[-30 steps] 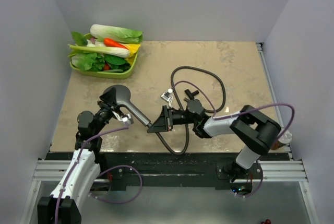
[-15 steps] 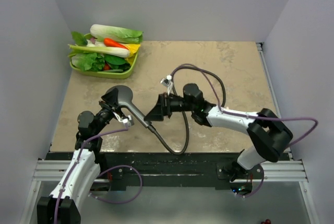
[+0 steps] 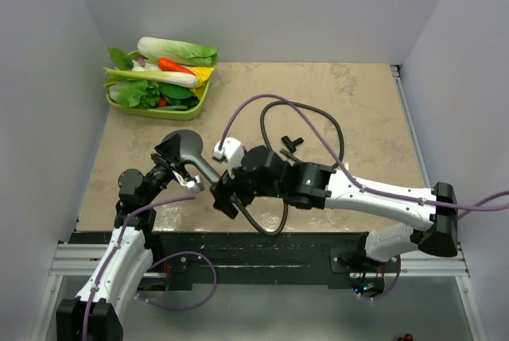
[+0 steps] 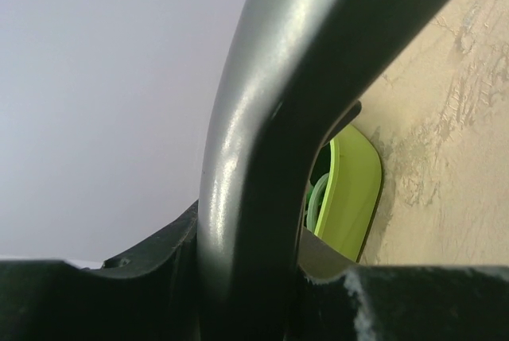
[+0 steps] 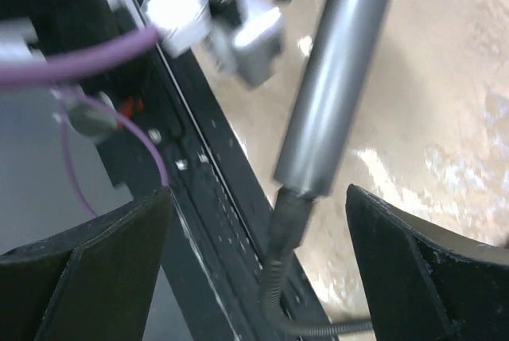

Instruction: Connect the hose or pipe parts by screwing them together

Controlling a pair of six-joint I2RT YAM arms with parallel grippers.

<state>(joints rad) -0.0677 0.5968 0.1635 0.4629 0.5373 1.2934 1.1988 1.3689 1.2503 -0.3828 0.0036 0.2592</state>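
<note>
One shower head (image 3: 183,146) and one hose (image 3: 338,130) are near-left over the table (image 3: 358,94): the left end effector (image 3: 184,176) clamps the head's handle, and the right end effector (image 3: 226,195), fingers wide, straddles the handle tip where the hose end meets it. One green tray (image 3: 171,112) far left holds vegetables (image 3: 167,63); a purple cable (image 3: 238,114) crosses the hose loop

A green tray (image 3: 159,113) of vegetables (image 3: 179,49) sits at the table's (image 3: 366,110) far-left corner

Dark grey shower head (image 3: 184,147), mottled beige table (image 3: 366,102).
</note>
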